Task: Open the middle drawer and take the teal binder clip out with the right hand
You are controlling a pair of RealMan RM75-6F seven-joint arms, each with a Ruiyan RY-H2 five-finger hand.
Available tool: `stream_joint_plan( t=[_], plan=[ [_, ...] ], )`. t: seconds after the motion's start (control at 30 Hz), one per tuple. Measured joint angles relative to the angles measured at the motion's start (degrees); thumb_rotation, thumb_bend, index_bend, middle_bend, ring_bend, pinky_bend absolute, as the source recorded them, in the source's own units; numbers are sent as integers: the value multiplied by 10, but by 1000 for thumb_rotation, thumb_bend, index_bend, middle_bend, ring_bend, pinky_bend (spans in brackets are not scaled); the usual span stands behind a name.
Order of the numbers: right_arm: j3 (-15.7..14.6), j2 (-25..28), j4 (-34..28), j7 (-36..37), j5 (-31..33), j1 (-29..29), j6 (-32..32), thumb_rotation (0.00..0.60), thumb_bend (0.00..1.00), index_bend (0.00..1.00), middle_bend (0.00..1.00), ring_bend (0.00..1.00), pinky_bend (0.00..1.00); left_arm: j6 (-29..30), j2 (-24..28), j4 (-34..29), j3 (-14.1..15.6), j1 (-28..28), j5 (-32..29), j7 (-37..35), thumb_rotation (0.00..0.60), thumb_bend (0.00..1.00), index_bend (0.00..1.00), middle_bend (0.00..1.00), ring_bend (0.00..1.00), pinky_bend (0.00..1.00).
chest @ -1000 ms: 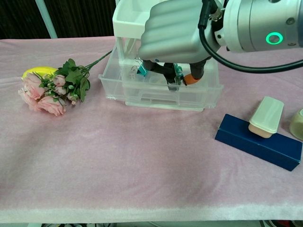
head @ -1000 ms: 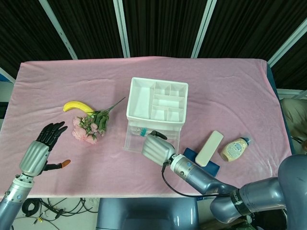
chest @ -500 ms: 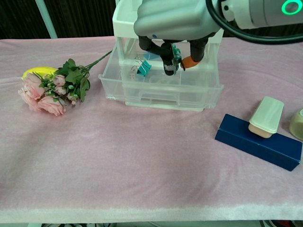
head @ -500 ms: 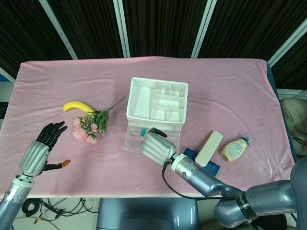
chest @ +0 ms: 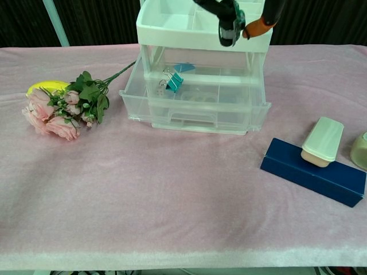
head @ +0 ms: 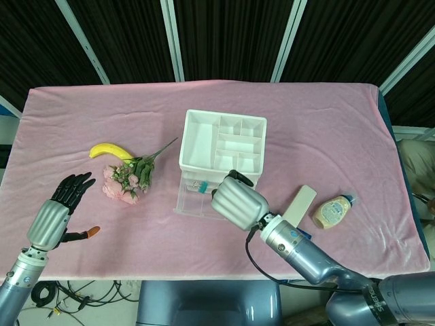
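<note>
On the pink table point(head: 340, 136) the chest of drawers point(head: 222, 146) stood with its middle drawer point(chest: 195, 106) pulled out for reaching in, the right hand point(head: 236, 202) above it pinching a small green clip point(chest: 232, 17), the left hand point(head: 61, 210) idle and spread wide at eight o'clock, and a teal binder clip point(chest: 174, 82) lying in the drawer's ten o'clock corner.

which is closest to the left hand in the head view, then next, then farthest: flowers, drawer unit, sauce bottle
1. Flowers, just up and right of the left hand.
2. Drawer unit, mid-table.
3. Sauce bottle, far right side.
</note>
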Motion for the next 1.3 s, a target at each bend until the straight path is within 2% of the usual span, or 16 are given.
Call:
stream_joint_plan(
  t=[0.17,0.4,0.63,0.77,0.9,1.3],
  plan=[
    [-7,53,-15,24,-34,-35,13,600,185,757,973,951,777,3,0,-2,2,1,4,4,600,0,0,0,0,0],
    [-26,133,-16,94,-112,-118,29,600,186,758,973,951,776,7,0,-4,2,4,6,9,600,0,0,0,0,0],
    [-48,155,24,159,-170,-199,33,600,186,758,973,951,777,7,0,-4,3,4,7,11,600,0,0,0,0,0],
    [-53,139,65,177,-187,-237,26,600,187,758,973,950,776,7,0,-4,3,4,7,12,600,0,0,0,0,0],
    [-53,101,103,182,-188,-263,15,600,187,757,973,950,777,6,0,-4,3,4,6,11,600,0,0,0,0,0],
    [-37,-17,201,164,-152,-315,-10,600,184,757,973,948,777,4,0,-4,2,3,4,9,600,0,0,0,0,0]
  ],
)
